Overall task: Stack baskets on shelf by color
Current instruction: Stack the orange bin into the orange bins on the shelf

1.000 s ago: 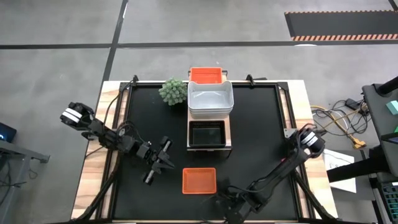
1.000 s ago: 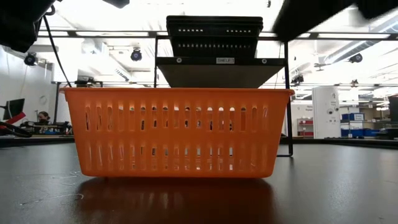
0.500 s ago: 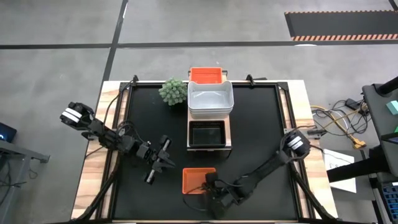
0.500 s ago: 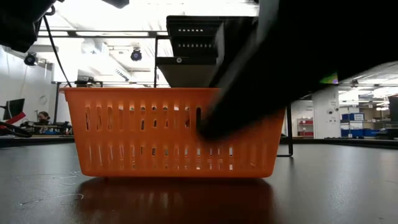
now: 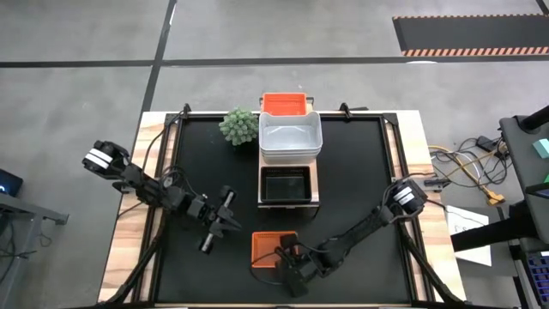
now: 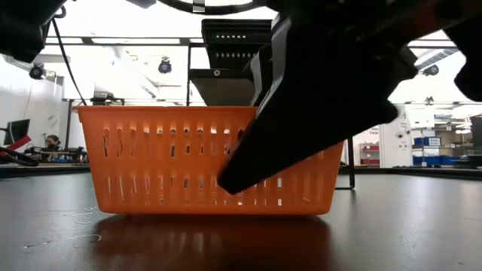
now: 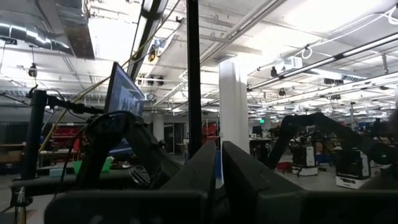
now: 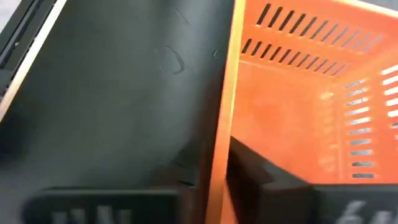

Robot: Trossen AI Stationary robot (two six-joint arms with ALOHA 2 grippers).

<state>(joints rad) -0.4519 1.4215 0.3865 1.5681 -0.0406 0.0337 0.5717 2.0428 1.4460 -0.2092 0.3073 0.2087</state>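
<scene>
A red-orange basket [image 5: 264, 250] [image 6: 166, 158] rests on its bottom on the black mat near the table's front edge. My right gripper [image 5: 286, 260] [image 8: 217, 167] is shut on its near wall. Beyond it stands the shelf [image 5: 315, 190] [image 6: 263, 86]. On the shelf sit a black basket [image 5: 285, 184], stacked white baskets [image 5: 290, 137] and another red-orange basket [image 5: 283, 104] at the far end. My left gripper [image 5: 233, 225] [image 7: 219, 168] hangs shut and empty to the left of the shelf, tipped upward. My right gripper has the basket's near long wall [image 8: 221, 134] between its fingers, one finger [image 8: 255, 171] inside the basket and one [image 6: 241, 169] outside on the near side. The fingers slant down from the table's right and lie along the wall. The basket sits flat on the mat.
A small spiky green plant [image 5: 239, 126] stands left of the shelf's far part. The mat lies open left and right of the near basket. A dark frame rail [image 5: 390, 163] runs around the mat.
My right gripper has swung from the near right of the table toward the left and down onto the red-orange basket's near wall. In the low view its dark fingers now stand in front of the basket. The basket has stayed where it was.
</scene>
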